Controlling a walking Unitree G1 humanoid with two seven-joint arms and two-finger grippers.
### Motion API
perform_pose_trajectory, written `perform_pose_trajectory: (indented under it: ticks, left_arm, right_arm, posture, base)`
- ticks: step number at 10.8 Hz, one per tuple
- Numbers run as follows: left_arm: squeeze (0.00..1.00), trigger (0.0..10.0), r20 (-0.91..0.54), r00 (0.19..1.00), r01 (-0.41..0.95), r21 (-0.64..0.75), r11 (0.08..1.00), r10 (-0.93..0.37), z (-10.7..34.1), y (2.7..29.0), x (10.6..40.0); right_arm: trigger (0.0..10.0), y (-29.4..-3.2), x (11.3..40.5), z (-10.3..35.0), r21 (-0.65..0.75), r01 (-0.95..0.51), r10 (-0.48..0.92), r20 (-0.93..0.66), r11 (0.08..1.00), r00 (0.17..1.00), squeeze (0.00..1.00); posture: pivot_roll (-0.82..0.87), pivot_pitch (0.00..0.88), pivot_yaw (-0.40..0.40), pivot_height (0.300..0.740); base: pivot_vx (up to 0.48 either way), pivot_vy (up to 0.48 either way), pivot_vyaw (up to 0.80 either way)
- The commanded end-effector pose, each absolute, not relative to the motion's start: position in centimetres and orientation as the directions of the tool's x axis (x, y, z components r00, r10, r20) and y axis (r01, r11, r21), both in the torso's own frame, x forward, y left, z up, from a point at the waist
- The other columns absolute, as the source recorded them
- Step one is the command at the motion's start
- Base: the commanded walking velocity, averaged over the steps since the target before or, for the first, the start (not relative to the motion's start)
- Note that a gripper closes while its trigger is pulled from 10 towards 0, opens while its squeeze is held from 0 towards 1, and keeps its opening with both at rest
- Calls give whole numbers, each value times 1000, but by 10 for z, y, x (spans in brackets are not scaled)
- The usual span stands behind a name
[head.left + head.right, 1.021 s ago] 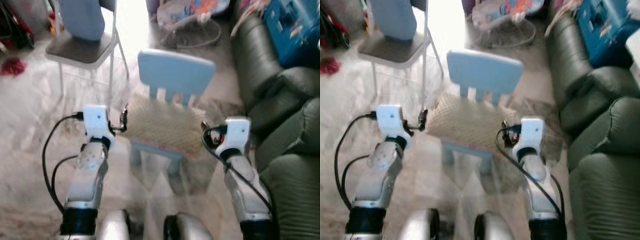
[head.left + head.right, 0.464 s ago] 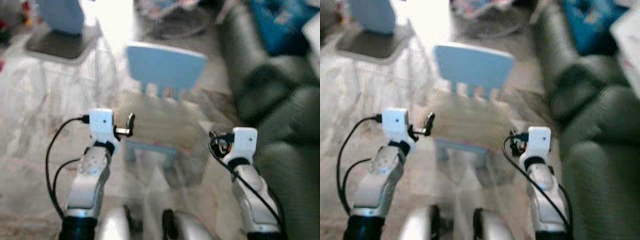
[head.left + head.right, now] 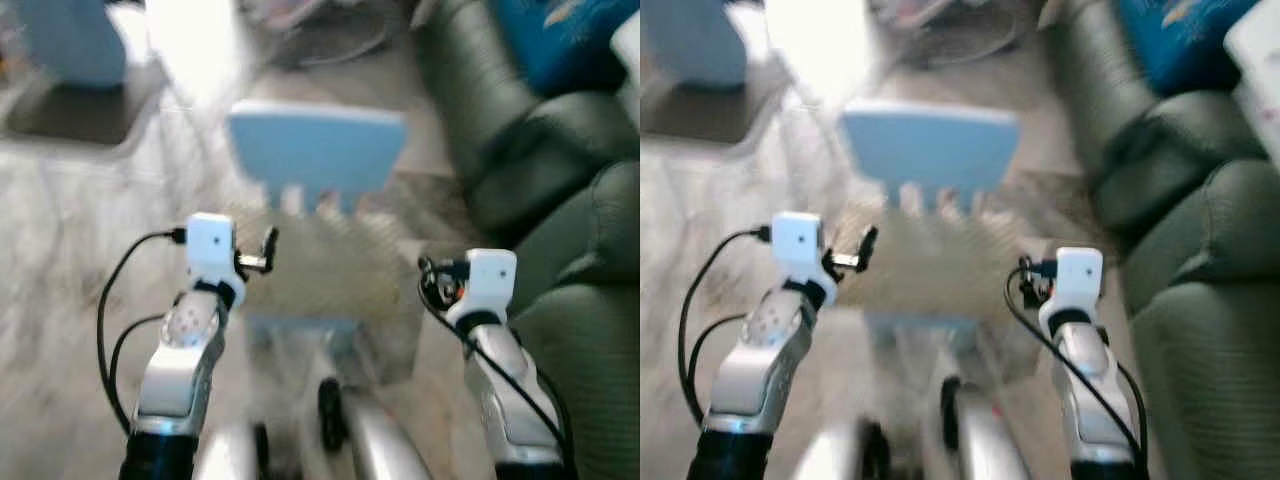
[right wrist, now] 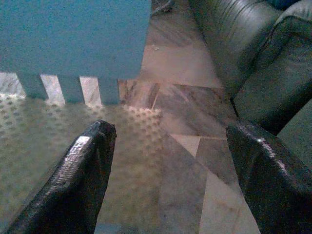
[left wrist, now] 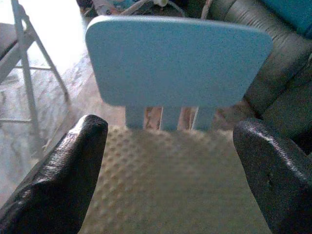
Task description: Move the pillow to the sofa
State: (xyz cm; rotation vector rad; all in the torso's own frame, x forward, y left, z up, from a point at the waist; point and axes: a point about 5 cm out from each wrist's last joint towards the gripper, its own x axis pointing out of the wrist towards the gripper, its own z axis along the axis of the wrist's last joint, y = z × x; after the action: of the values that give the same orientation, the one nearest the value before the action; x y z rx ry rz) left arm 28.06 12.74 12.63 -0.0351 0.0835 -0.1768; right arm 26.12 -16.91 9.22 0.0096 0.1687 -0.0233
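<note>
Pillow [image 5: 170, 185], tan and dimpled, lay on the seat of a small blue chair [image 3: 315, 148], in front of its backrest. Both arms were raised toward it: the left gripper [image 5: 170, 170] had its fingers spread wide over the pillow, and the right gripper [image 4: 170, 175], equally wide, sat at the pillow's edge above the marble floor [image 4: 185, 161]. A dark green sofa [image 3: 560, 180] stood to the right.

I see a tan pillow [image 5: 170, 180] with a raised dotted weave, a pale blue chair [image 5: 178, 58] at the centre, a dark green sofa [image 3: 540, 150] on the right, and a marbled beige floor [image 4: 195, 126].
</note>
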Motion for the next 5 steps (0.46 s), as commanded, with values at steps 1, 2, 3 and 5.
perform_pose_trajectory:
  ticks: [1, 2, 3, 5]
  left_arm:
    - [0, 10000, -88, 984, 153, -52, 987, -157, 125, 134, 278]
    - [0, 10000, -95, 983, 152, -43, 988, -155, 125, 133, 278]
    - [0, 10000, -102, 984, 144, -40, 989, -148, 124, 134, 278]
    - [0, 10000, -87, 995, 57, 41, 998, -53, 123, 146, 276]
  right_arm:
    - [10000, -164, 260, 93, 15, 14, -11, -167, 1000, 986, 0]
    - [10000, -162, 262, 93, 15, 8, -5, -167, 1000, 986, 0]
    - [10000, -160, 263, 93, 15, -1, 3, -168, 1000, 986, 0]
    - [10000, -159, 263, 94, 29, -23, 28, -161, 999, 987, 0]
  posture:
    - [-40, 289, -47, 740]
    - [-38, 288, -48, 740]
    - [-39, 288, -51, 740]
    - [-42, 289, -56, 740]
  base:
    - [0, 0, 0]
    - [0, 0, 0]
    - [0, 0, 0]
    - [0, 0, 0]
